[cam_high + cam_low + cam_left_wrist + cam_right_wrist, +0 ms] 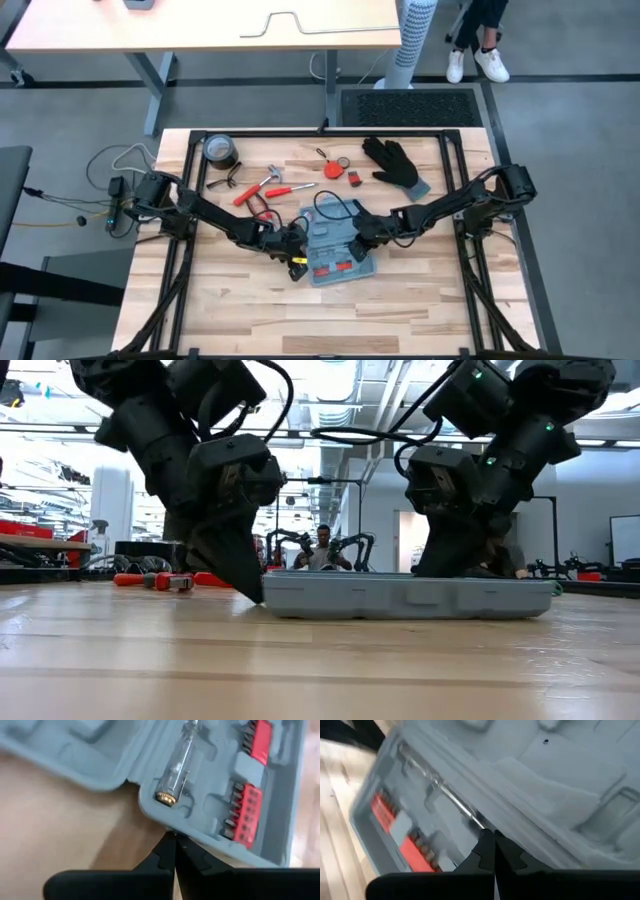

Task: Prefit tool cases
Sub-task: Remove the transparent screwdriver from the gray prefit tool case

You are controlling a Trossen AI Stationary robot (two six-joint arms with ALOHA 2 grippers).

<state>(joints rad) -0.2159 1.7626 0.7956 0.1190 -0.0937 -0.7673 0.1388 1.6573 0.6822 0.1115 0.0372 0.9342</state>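
Fingers of both arms are pressed together with nothing between them, as each wrist view shows. From the high view, the left gripper is at the left edge of, and the right gripper over, the tool case, which lies open near the middle of the light wooden-plank table. Its long axis runs roughly left to right, tilted slightly. Behind it lie a hammer, a tape roll and a black glove. Beyond the table are grey floor, a pale desk and a person's white shoes.

At table height, the low view shows the case as a flat grey slab, with the left arm's fingers angled down to its end and the right gripper behind it. A person sits far back in a workshop room.

The left wrist view reveals a clear-handled screwdriver and red bit holders in the moulded recesses, with the closed fingertips at the case's rim.

Seen by the right wrist, its fingertips sit at the hinge ridge, beside the screwdriver's shaft.
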